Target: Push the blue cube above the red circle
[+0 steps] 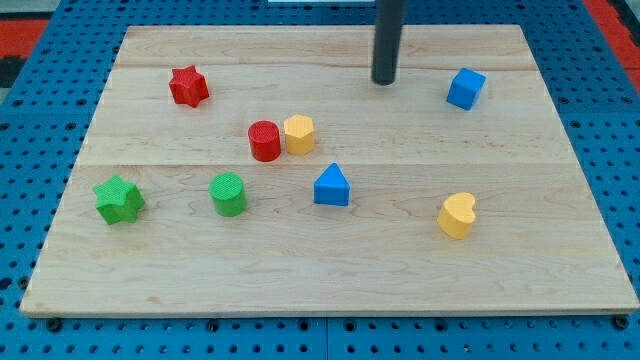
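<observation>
Camera view: light wooden board [330, 270] on blue perforated base [620, 150]. My tip [384, 81], a bare rod grasping nothing, stands left of blue cube [465, 88], apart. Red circle [264, 140] touches yellow hexagon block [298, 133] mid-board.

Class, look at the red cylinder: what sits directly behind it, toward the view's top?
Only bare wooden board lies behind the red cylinder; the yellow block touches its right side. Nothing there is covered.
</observation>
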Robot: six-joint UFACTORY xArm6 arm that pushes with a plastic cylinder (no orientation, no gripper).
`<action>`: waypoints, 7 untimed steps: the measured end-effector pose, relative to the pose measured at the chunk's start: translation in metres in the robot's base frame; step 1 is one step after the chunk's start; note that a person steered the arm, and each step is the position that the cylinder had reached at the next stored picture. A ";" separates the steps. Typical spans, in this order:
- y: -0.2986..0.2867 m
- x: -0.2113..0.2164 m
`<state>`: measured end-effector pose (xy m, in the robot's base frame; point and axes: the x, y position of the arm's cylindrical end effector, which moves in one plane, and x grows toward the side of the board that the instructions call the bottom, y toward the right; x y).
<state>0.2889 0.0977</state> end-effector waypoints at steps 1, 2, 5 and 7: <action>0.045 -0.031; 0.128 -0.027; 0.019 0.038; -0.023 0.040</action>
<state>0.3289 0.0748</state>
